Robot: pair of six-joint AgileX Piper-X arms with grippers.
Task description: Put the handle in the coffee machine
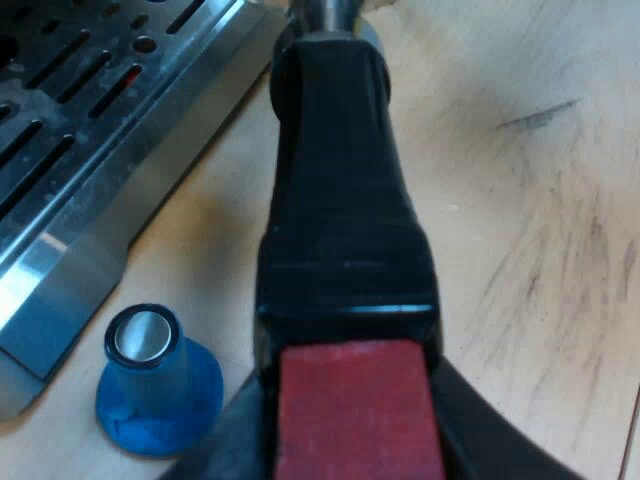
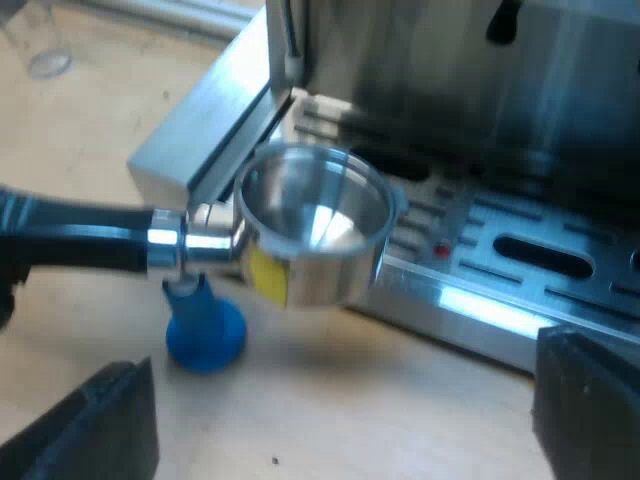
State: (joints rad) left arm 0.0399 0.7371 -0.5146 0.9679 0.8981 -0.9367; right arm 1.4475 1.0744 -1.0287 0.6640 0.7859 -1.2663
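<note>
My left gripper (image 1: 355,445) pinches the holder (image 1: 340,200) by its handle. The red end (image 1: 355,410) points toward the wrist, and the long axis runs away to the basket (image 2: 315,215) — mouth up, held level over the table beside the espresso machine's (image 2: 520,90) drip tray (image 2: 500,270). The blue tamper (image 2: 205,330) stands under it. My right gripper (image 2: 345,410) hangs spread — nothing in it.

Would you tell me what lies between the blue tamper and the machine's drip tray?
Bare wooden table only, in the left wrist view: the tamper stands apart from the drip tray, near the holder my left pincer grips.
</note>
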